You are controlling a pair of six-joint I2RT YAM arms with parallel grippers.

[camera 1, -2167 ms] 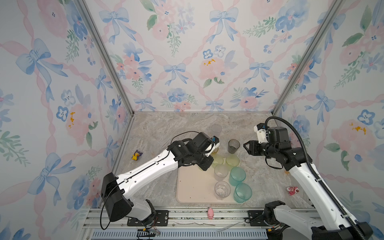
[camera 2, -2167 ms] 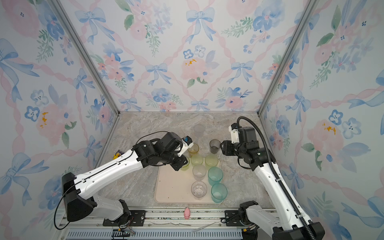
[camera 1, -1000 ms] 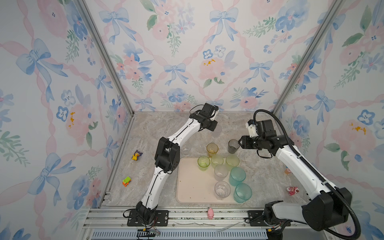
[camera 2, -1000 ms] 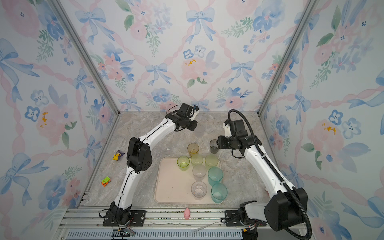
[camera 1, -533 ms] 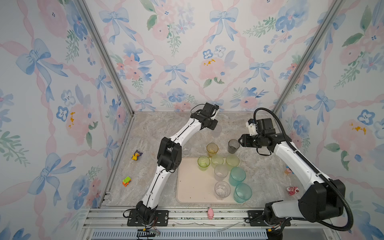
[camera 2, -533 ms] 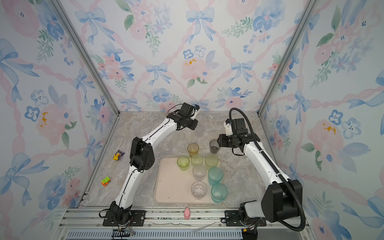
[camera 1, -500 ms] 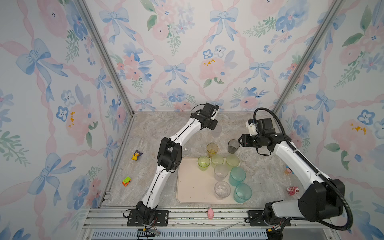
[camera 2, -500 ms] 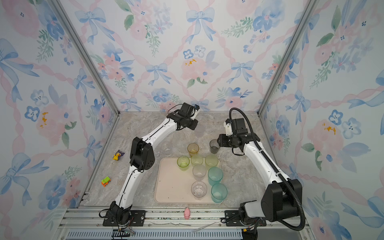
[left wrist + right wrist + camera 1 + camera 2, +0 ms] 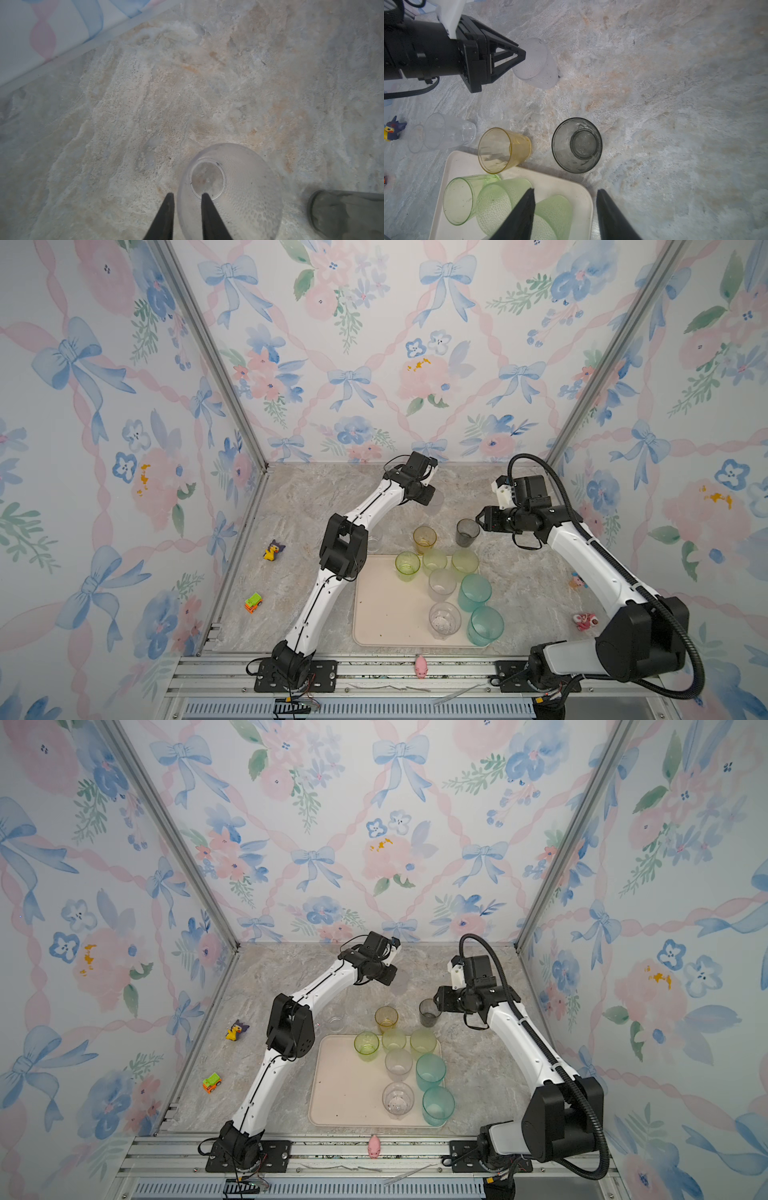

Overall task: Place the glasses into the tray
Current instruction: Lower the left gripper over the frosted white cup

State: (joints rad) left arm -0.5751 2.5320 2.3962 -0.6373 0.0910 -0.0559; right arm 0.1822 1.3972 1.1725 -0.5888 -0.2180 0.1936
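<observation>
**Q:** Left edge first. What's there?

**A:** Two toys on the table (image 9: 316, 497): a yellow-and-navy toy (image 9: 273, 549) and, nearer the front rail, a green toy car (image 9: 252, 602). Both are well apart from the tray (image 9: 386, 614).

**Q:** Your left gripper?

**A:** My left gripper (image 9: 187, 194) is reached out to the back, near the rear wall. The jaws are only a little apart and straddle the rim of the frosted glass (image 9: 239, 197), one finger inside and one outside. There's a visible gap, so it isn't clamped. I can't tell if either finger touches the wall. That glass is off the tray, well behind it.

**Q:** Middle?

**A:** A clear glass (image 9: 333, 1017) sits on the table just past the tray's far left corner, partly behind my left elbow in both top views. Seven glasses (image 9: 441, 584) stand in the tray, bunched in its right half. Three green ones are along the far edge, two clear ones run down the middle, and the teal glasses (image 9: 473, 592) are on the right. The tray's left half is bare. The amber glass (image 9: 424, 538) is on the table just outside the far rim.

**Q:** Right side?

**A:** The smoky grey glass (image 9: 467, 531) is upright on the table beyond the tray's far right corner. My right gripper (image 9: 565, 189) hangs just beside it with the jaws about half spread, holding nothing and not touching the glass.

**Q:** Anything further right?

**A:** Pink figurines (image 9: 584, 620) on the table by my right arm, and a pink pig (image 9: 420, 666) on the front rail.
</observation>
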